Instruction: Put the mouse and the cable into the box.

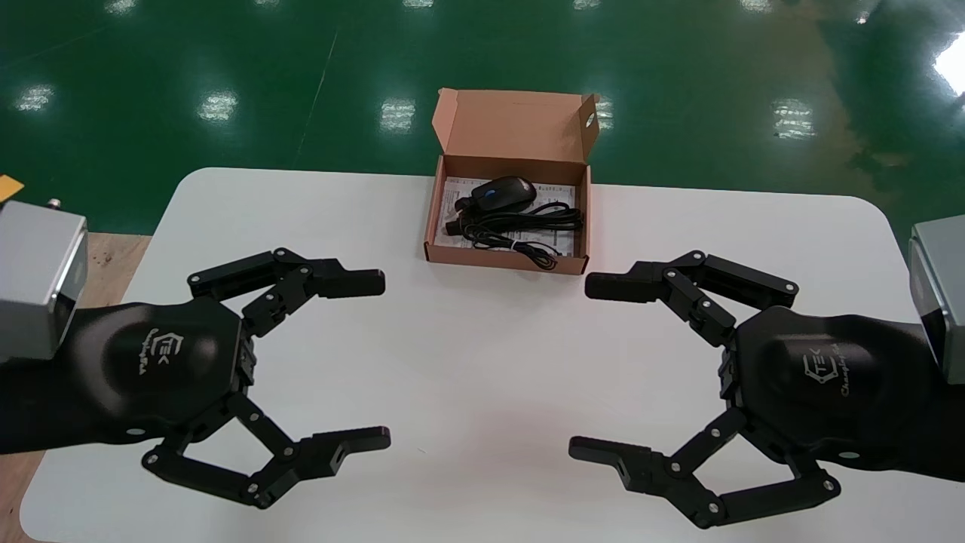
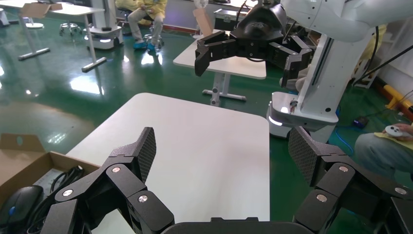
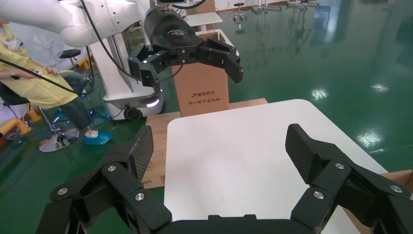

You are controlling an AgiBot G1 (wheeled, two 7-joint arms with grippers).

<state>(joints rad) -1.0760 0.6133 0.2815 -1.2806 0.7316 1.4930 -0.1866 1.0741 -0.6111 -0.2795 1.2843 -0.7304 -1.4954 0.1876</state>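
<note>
— Which step is in hand?

— The placing looks done. The mouse [image 1: 503, 194] is seen inside the box [image 1: 505, 262] at the far middle of the table [image 1: 482, 339]. The cable [image 1: 528, 226] is coiled against it on a printed sheet. One loop near the front wall may touch the rim, but that cannot be told for certain.

— And the grippers?

— The left gripper [image 1: 379, 360] is held over the near left of the table with its fingers spread wide and nothing in them. The right gripper [image 1: 584, 367] is mirrored on the near right, likewise spread and empty. Both are kept well apart from the box.

— What is called for next?

— Little, it is judged. The front loop would be tucked in only if it is found over the rim. The lid [image 1: 513, 124] stands open, and closing it is not asked.
</note>
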